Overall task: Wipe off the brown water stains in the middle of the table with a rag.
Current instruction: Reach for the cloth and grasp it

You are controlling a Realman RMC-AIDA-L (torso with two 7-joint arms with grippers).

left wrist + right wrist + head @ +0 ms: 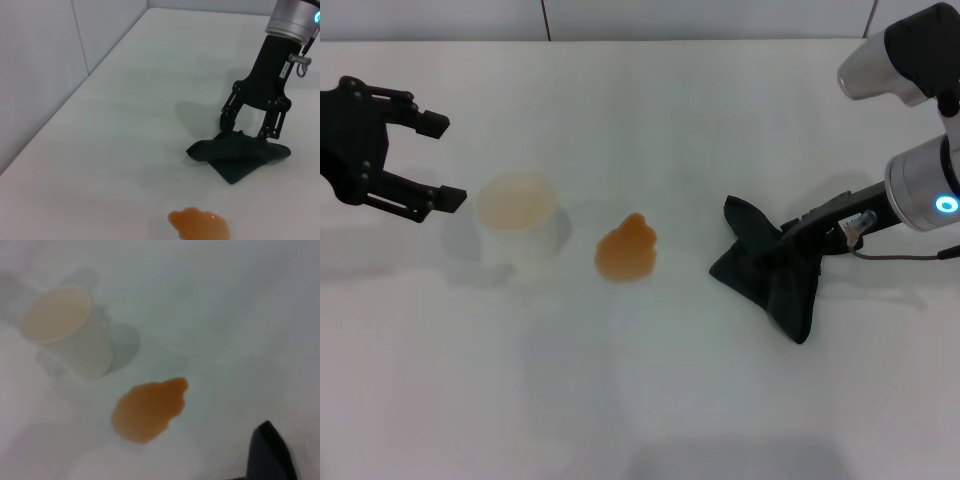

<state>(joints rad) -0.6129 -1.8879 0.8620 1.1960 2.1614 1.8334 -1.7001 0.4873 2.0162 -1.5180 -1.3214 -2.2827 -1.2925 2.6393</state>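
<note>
The rag (775, 272) is limp, light cloth that bunches rather than slides stiffly — best pinched at its raised middle fold. It lies right of centre on the worktop (650, 400), apart from the brown water stains (627, 251). The right gripper (251, 131) has its fingers open over the rag's top. The left gripper (432, 160) hangs spread, empty, at the left edge — beside a cup (518, 226).

Soft matt cloth rag (775, 268); smooth white table (620, 400).
</note>
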